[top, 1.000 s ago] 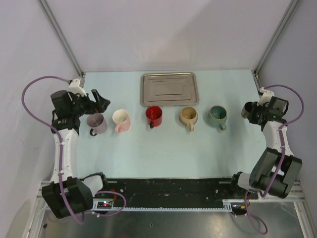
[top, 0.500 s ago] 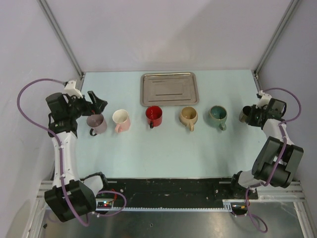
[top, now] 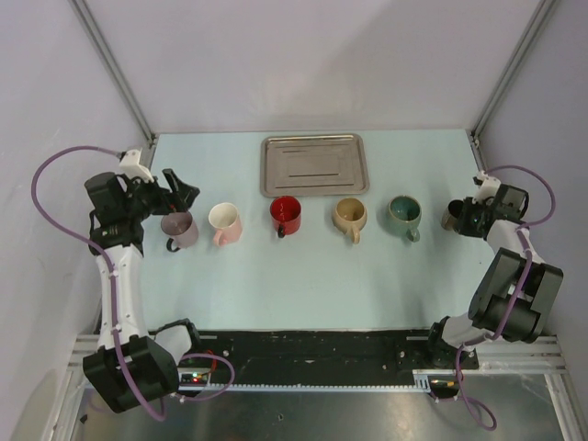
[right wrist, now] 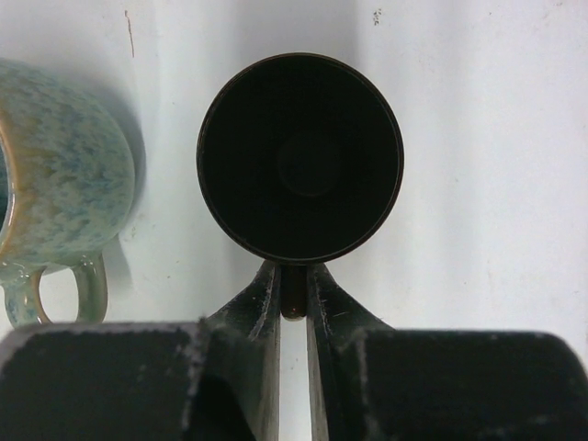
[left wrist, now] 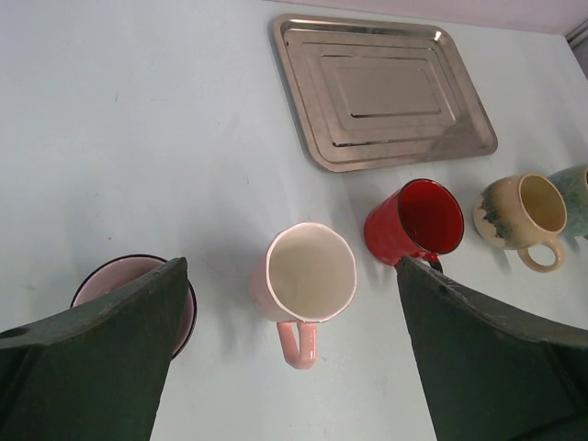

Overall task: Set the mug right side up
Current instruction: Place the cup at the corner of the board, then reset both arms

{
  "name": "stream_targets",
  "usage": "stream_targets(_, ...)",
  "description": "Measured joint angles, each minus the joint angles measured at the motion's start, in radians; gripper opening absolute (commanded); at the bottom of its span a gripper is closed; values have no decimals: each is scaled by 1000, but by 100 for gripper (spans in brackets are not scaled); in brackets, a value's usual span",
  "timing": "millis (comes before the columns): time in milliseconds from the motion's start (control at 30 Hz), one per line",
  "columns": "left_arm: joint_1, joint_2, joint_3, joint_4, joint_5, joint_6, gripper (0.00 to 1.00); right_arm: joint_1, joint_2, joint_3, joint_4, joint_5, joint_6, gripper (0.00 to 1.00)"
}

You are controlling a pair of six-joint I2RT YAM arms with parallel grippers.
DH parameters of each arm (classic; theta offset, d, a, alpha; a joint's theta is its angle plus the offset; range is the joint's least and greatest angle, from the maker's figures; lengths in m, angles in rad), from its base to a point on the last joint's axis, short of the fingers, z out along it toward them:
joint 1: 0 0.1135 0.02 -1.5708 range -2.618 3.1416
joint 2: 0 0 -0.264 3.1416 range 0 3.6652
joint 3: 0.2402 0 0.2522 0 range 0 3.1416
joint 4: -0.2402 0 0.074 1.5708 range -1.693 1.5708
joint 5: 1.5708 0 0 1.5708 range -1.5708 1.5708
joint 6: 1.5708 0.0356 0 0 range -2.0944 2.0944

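Observation:
A dark brown mug (top: 451, 218) is at the far right of the table. In the right wrist view its open mouth (right wrist: 299, 170) faces the camera. My right gripper (right wrist: 293, 276) is shut on the mug's handle (right wrist: 293, 296), with both fingers pressed against it; it also shows in the top view (top: 462, 219). I cannot tell whether the mug rests on the table. My left gripper (left wrist: 292, 264) is open and empty, hovering above a mauve mug (left wrist: 119, 274) and a pink mug (left wrist: 310, 276); it shows in the top view (top: 184, 188) at the far left.
A row of mugs stands mouth up: mauve (top: 179, 227), pink (top: 224, 220), red (top: 286, 214), tan (top: 350, 216), teal (top: 403, 212). The teal mug (right wrist: 55, 175) is close to the left of the dark mug. A steel tray (top: 314, 164) lies behind the row.
My right gripper has lowered the dark mug slightly. My left arm has barely moved.

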Motion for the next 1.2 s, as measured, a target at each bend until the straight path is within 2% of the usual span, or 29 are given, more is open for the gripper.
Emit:
stream_targets(67,0,-2,0,0,1,0,98,0,0,-4,6,-1,-5,21)
stream_targets(267,0,-4,0,0,1,0,98,-2,0,-11,18,0,-19,50)
stream_targets(500,0,-17,0,0,2,0,98,-3,-11,-11,2,-3,-35,71)
stream_targets(600,1,-21,0,0,2,1,98,-4,-55,-15,-28,-8,-41,84)
stream_targets(700,2,-22,0,0,1,1,98,-4,-138,-18,-66,-8,-53,90)
stream_targets(733,2,-24,0,0,1,1,98,-3,-174,-18,-80,-8,-56,95)
stream_targets(867,5,-47,0,-4,0,4,98,-3,-310,-8,-148,-17,-65,99)
stream_targets(1200,11,-219,100,-76,-36,72,98,16,-697,127,-240,-22,14,100)
